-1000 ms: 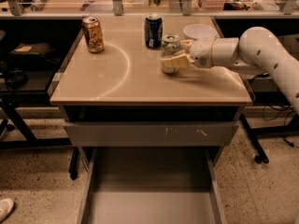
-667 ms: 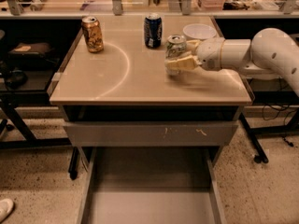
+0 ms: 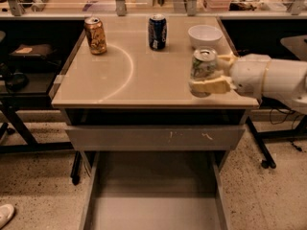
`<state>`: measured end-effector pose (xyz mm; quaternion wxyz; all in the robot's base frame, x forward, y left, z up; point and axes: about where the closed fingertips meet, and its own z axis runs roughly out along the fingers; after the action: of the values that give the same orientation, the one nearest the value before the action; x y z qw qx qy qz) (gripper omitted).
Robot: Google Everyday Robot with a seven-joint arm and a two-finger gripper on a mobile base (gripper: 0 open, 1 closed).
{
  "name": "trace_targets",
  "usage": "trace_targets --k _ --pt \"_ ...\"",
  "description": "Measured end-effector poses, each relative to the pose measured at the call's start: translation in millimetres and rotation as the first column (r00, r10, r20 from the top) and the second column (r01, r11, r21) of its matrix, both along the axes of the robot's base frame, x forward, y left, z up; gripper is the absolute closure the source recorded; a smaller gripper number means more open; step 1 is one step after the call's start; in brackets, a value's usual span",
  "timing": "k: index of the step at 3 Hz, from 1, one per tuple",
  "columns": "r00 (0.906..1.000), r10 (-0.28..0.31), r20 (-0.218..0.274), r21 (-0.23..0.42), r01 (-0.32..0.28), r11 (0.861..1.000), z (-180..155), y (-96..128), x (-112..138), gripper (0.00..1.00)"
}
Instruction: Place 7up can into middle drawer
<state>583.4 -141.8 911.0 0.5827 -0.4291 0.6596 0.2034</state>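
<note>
Gripping the 7up can (image 3: 203,65) from the side, the gripper (image 3: 207,76) is seen at the front right part of the table (image 3: 120,75). It is closed on the can: one pale finger lies across the lower part of the can and the other is behind it. The can is held upright, so its long axis is vertical and the silver top points up. Its base shows just below the near finger, and it is lifted clear of the tabletop.

The middle drawer (image 3: 153,213) is pulled out below the table and towards the camera. It lies lower than the can and to the left of it in the picture, so it is judged that the can must be carried forward past the table edge, a little to that side, and then lowered. Between them a shut drawer front (image 3: 158,137) with pale scratches is passed.

Nothing is seen on the visible part of the drawer floor. At the back of the table a golden-brown can (image 3: 95,35), a dark blue can (image 3: 157,31) and a white bowl (image 3: 205,35) are standing, well apart from the gripper. The bowl looks empty.
</note>
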Motion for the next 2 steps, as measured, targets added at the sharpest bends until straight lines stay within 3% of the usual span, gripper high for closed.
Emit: trace_targets --k 1,2 --pt "0.9964 -0.082 -0.02 -0.027 0.082 0.996 -4 -11 -63 1.0" --pt "0.9884 -0.142 -0.055 -0.036 0.14 0.989 -22 -39 -85 1.0"
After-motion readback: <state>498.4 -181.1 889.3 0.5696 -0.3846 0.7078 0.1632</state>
